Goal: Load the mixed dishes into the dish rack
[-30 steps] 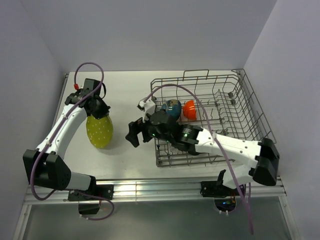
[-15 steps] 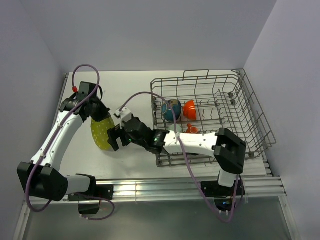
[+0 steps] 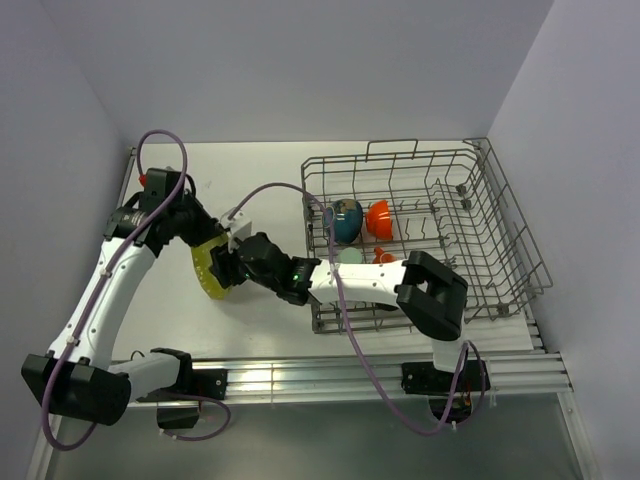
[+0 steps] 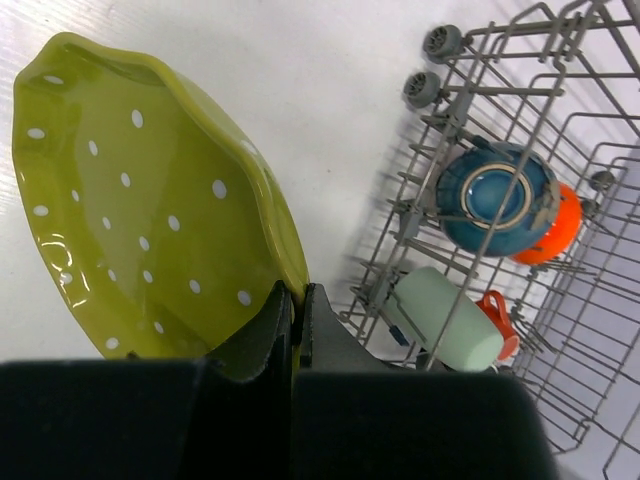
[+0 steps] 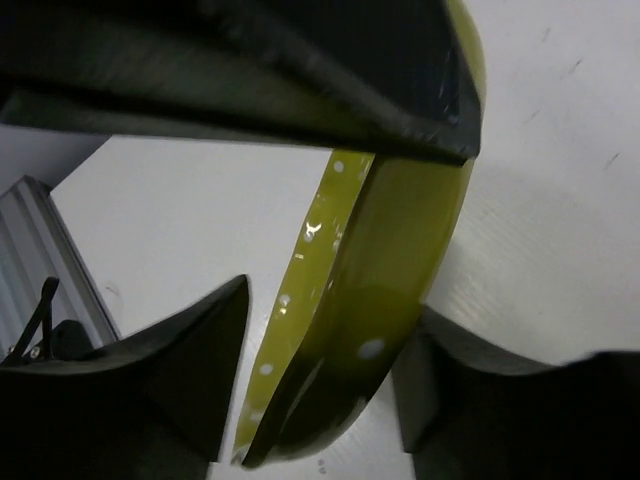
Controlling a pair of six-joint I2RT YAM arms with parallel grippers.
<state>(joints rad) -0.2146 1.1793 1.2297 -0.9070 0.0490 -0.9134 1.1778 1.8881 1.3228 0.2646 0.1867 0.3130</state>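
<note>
The yellow-green plate [image 3: 208, 272] with white dots hangs on edge over the table, left of the dish rack [image 3: 480, 190]. My left gripper [image 3: 190, 232] is shut on the plate's rim [image 4: 150, 210], pinching it between both fingers [image 4: 268, 330]. My right gripper [image 5: 325, 330] straddles the plate's opposite edge [image 5: 390, 290]. Its jaws are open: one finger [image 5: 150, 380] stands clear of the plate's face, the other [image 5: 500, 400] sits close behind its back. In the rack lie a blue bowl [image 4: 495, 195], an orange-red bowl [image 4: 555, 235], a pale green cup [image 4: 445, 320] and a small orange cup [image 4: 497, 310].
The grey wire rack [image 4: 470, 40] fills the right half of the table [image 3: 260, 180], its tines and raised handles upright. Purple walls close in on the left, back and right. The right arm [image 3: 350, 280] stretches leftward across the rack's front left corner.
My right gripper has swung left from the rack to the plate and its jaws have narrowed around the plate's edge. The left arm has tilted the plate toward the right arm.
</note>
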